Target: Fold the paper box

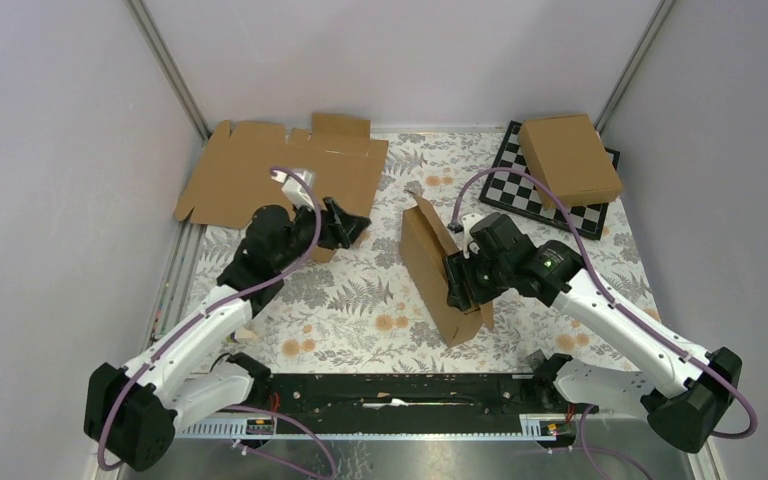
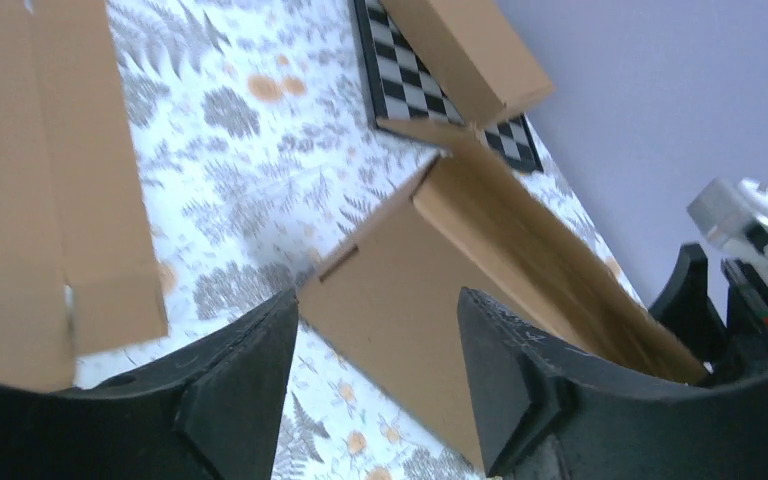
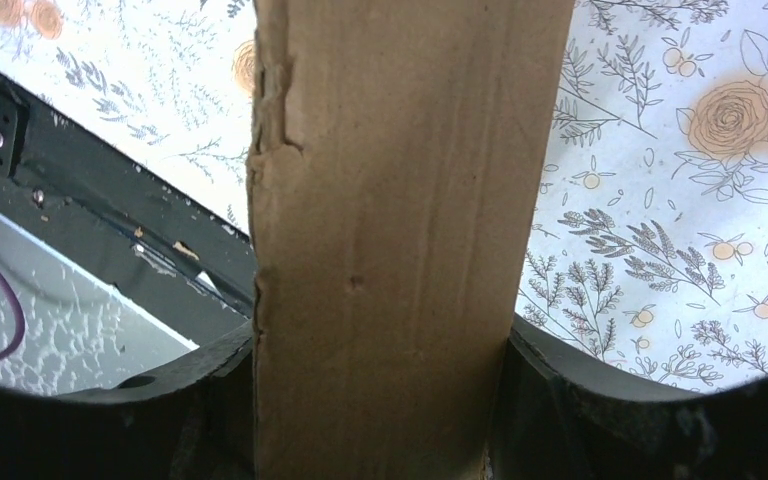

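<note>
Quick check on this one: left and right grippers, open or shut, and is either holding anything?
Left gripper: open, nothing between the jaws.
Right gripper: closed on the paper box, which stands on edge.

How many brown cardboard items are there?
3: the flat sheet far left, a closed box on the chessboard far right, the paper box standing in the middle. More may be hidden.

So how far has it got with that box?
Partly there. The paper box already has a boxy shape, standing on edge on the table. The right gripper clamps its near end; the left gripper is open, apart from it. Its open side, seen from the left wrist, remains to be closed.
</note>
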Action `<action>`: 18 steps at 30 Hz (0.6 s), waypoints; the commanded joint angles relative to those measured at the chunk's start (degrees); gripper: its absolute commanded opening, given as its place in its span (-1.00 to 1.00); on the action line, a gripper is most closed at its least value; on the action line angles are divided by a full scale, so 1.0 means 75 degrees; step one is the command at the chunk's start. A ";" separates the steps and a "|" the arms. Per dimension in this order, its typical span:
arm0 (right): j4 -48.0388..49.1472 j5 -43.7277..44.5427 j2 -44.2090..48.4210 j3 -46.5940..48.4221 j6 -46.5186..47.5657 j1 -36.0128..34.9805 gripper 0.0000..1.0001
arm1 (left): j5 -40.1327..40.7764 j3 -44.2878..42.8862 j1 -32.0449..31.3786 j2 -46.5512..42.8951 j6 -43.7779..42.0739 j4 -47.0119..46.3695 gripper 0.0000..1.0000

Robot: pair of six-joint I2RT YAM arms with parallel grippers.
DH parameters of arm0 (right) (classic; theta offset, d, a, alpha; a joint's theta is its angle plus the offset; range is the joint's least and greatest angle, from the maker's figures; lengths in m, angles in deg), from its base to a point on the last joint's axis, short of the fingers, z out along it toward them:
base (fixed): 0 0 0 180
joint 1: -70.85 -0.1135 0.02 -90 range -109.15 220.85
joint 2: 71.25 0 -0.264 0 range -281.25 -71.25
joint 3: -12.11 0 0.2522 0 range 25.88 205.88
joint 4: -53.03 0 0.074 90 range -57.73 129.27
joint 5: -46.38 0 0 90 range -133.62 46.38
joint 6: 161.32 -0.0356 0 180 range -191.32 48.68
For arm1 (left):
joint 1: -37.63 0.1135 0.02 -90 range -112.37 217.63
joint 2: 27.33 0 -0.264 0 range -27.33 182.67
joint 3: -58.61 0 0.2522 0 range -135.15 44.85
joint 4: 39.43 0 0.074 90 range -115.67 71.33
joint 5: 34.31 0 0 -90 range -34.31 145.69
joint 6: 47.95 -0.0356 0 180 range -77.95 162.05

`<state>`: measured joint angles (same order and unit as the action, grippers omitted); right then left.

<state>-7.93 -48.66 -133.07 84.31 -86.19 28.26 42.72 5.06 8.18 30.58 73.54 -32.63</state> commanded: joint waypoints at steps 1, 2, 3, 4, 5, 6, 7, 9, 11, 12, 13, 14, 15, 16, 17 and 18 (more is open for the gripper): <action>-0.0165 -0.0544 0.0291 0.0296 0.0622 -0.0064 -0.02 | 0.0634 0.0225 0.0292 -0.0134 -0.0387 -0.1098 0.35; -0.0184 -0.0531 0.0306 0.0305 0.0682 -0.0064 -0.02 | 0.0723 0.0362 0.0354 -0.0048 -0.0413 -0.1531 0.41; -0.0191 -0.0549 0.0318 0.0306 0.0753 -0.0064 -0.03 | 0.0674 0.0472 0.0433 0.0060 -0.0448 -0.1966 0.47; -0.0214 -0.0572 0.0291 0.0309 0.0794 -0.0061 -0.03 | 0.0502 0.0553 0.0533 0.0202 -0.0512 -0.2450 0.51; -0.0245 -0.0647 0.0246 0.0327 0.0844 -0.0058 -0.03 | 0.0168 0.0594 0.0626 0.0359 -0.0632 -0.2920 0.57; -0.0307 -0.0706 0.0171 0.0346 0.0889 -0.0063 -0.03 | -0.0402 0.0527 0.0737 0.0566 -0.0837 -0.3303 0.66; -0.0365 -0.0735 0.0113 0.0368 0.0915 -0.0058 -0.04 | -0.1005 0.0309 0.0869 0.0796 -0.1182 -0.3481 0.71; -0.0436 -0.0814 0.0019 0.0389 0.0984 -0.0053 -0.06 | -0.2019 -0.0277 0.0956 0.1190 -0.2057 -0.3119 0.75; -0.0444 -0.0884 -0.0039 0.0393 0.1080 -0.0057 -0.06 | -0.2456 -0.0597 0.0981 0.1463 -0.2527 -0.3073 0.76; -0.0439 -0.0911 -0.0065 0.0405 0.1116 -0.0060 -0.06 | -0.2778 -0.0605 0.1001 0.1610 -0.2608 -0.3294 0.76; -0.0440 -0.0927 -0.0089 0.0426 0.1134 -0.0057 -0.06 | -0.3121 -0.0585 0.1017 0.1707 -0.2643 -0.3502 0.76; -0.0436 -0.0958 -0.0105 0.0424 0.1155 -0.0060 -0.06 | -0.3434 -0.0593 0.1010 0.1833 -0.2656 -0.3607 0.76; -0.0409 -0.0992 -0.0128 0.0424 0.1156 -0.0056 -0.05 | -0.3772 -0.0641 0.1009 0.1953 -0.2716 -0.3604 0.75; -0.0398 -0.1022 -0.0138 0.0424 0.1166 -0.0053 -0.05 | -0.3959 -0.0716 0.1009 0.2063 -0.2781 -0.3517 0.74; -0.0373 -0.1052 -0.0146 0.0405 0.1165 -0.0052 -0.05 | -0.4035 -0.0788 0.1006 0.2171 -0.2801 -0.3424 0.74; -0.0338 -0.1086 -0.0147 0.0385 0.1179 -0.0054 -0.05 | -0.4040 -0.0866 0.1009 0.2250 -0.2837 -0.3347 0.72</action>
<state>-10.75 -53.97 -133.79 84.97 -78.94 28.19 22.04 2.59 15.50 45.29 56.62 -53.79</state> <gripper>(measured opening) 0.655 0.872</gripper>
